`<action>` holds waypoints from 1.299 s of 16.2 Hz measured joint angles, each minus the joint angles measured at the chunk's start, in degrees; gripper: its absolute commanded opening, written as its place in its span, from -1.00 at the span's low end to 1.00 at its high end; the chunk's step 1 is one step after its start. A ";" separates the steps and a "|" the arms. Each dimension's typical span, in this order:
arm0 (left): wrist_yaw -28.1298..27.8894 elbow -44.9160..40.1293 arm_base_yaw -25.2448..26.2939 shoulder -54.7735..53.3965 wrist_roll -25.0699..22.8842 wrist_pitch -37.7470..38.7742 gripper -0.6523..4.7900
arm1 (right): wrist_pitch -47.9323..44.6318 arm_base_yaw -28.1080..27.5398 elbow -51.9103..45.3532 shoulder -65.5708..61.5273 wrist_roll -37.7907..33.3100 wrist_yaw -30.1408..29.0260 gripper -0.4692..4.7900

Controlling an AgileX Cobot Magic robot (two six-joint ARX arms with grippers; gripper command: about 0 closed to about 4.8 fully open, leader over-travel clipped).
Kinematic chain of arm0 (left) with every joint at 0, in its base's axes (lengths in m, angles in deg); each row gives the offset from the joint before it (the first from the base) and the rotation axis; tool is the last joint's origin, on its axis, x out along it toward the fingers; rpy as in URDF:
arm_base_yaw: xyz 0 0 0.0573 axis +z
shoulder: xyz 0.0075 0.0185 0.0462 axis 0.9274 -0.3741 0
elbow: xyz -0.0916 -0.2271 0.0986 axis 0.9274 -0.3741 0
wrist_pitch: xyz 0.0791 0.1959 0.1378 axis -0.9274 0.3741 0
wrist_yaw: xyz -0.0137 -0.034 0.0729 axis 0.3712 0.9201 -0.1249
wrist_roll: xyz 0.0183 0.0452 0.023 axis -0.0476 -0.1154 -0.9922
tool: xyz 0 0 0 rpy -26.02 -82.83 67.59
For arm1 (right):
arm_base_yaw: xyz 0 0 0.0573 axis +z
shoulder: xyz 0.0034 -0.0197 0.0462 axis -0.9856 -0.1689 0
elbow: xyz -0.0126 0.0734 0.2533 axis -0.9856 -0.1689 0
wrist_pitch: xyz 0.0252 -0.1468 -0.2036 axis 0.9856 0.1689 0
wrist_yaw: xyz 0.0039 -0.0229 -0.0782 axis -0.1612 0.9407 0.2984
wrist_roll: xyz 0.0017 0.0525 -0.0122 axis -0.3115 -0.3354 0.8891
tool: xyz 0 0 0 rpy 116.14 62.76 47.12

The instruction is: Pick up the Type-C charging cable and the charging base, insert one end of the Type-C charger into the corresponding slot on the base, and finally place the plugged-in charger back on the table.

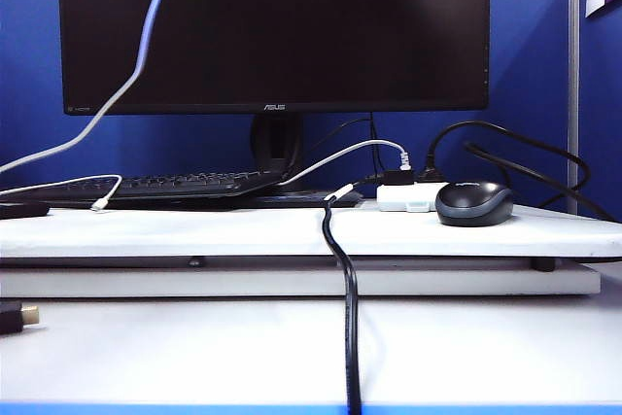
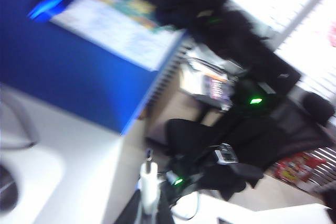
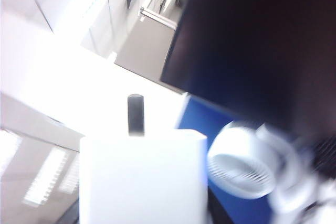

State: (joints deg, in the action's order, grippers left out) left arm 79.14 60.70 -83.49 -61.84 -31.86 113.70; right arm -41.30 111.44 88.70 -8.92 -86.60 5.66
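Note:
Neither gripper shows in the exterior view. There the thin white Type-C charging cable point(image 1: 146, 36) hangs down from the top edge in front of the monitor. Its other end point(image 1: 100, 204) lies on the table point(image 1: 292, 230) by the keyboard. In the blurred left wrist view, my left gripper point(image 2: 149, 205) is shut on the cable's white connector point(image 2: 148, 184), whose metal tip sticks out beyond the jaws. In the right wrist view, my right gripper point(image 3: 142, 214) is shut on the white charging base point(image 3: 142, 177), which hides the fingers. A dark prong sticks out from the base's far end.
On the table stand a black monitor point(image 1: 272, 26), a keyboard point(image 1: 185, 185), a black mouse point(image 1: 474, 203) and a small white box with black plugs point(image 1: 406, 196). A thick black cable point(image 1: 348, 318) drops over the front edge. A white fan point(image 3: 244, 169) shows in the right wrist view.

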 measured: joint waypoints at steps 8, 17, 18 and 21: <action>-6.29 0.00 -2.19 -0.04 31.76 -26.53 -0.78 | -0.42 0.22 -0.04 -1.07 -2.05 -10.36 -0.82; -7.17 -0.02 -6.21 -3.06 33.51 -26.95 -0.78 | -1.60 0.24 -0.04 -1.29 1.66 -12.92 -0.82; -7.50 -0.02 -6.23 -3.15 33.83 -27.06 -0.78 | -1.66 0.24 -0.04 -1.38 2.36 -13.62 -0.82; -8.31 -0.04 -7.34 -3.96 35.56 -27.26 -0.78 | -1.49 0.26 -0.07 -1.66 4.20 -15.45 -0.82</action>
State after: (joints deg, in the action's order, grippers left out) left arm 70.84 60.66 -90.84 -65.80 3.70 86.44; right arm -42.78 111.70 88.64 -10.58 -82.40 -9.79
